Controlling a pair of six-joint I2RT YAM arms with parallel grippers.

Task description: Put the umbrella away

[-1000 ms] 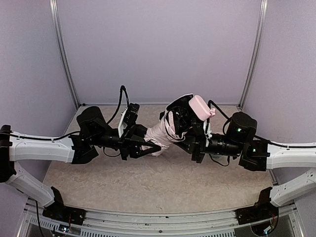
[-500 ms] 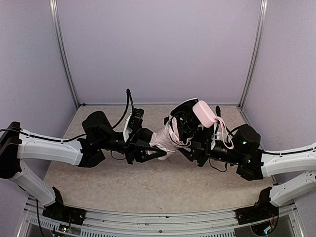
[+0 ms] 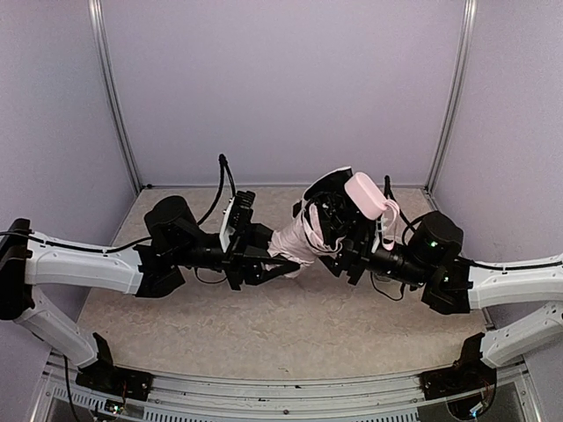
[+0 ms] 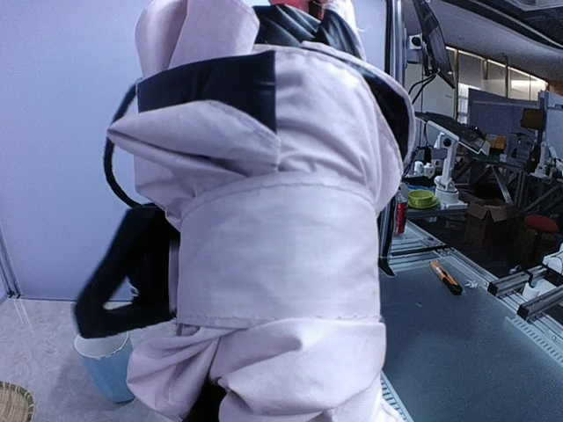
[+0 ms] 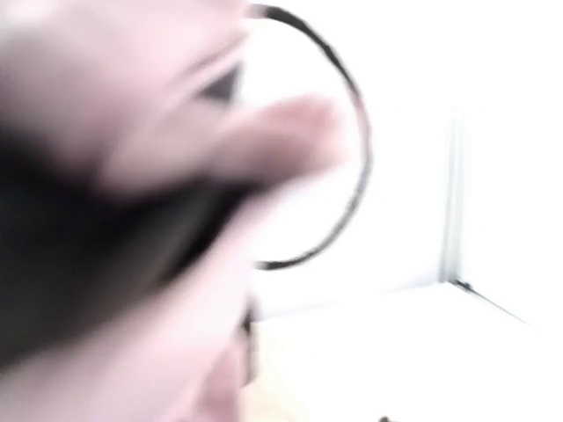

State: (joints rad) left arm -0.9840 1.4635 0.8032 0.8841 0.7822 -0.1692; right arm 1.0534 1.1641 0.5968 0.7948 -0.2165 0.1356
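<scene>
The umbrella (image 4: 281,237) fills your frame, pale-pink folds with black lining on top. At lower left you see a pale-blue cup (image 4: 107,371) and a woven tray (image 4: 12,404).

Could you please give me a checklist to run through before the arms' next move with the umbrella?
1. Left gripper clamped on umbrella: ok.
2. Right gripper open or shut: cannot tell; its wrist view is blurred.
3. Umbrella off the table: ok, apparently.
4. Fabric neatly wrapped: not ok, bunched.
5. Handle unobstructed: ok.
</scene>
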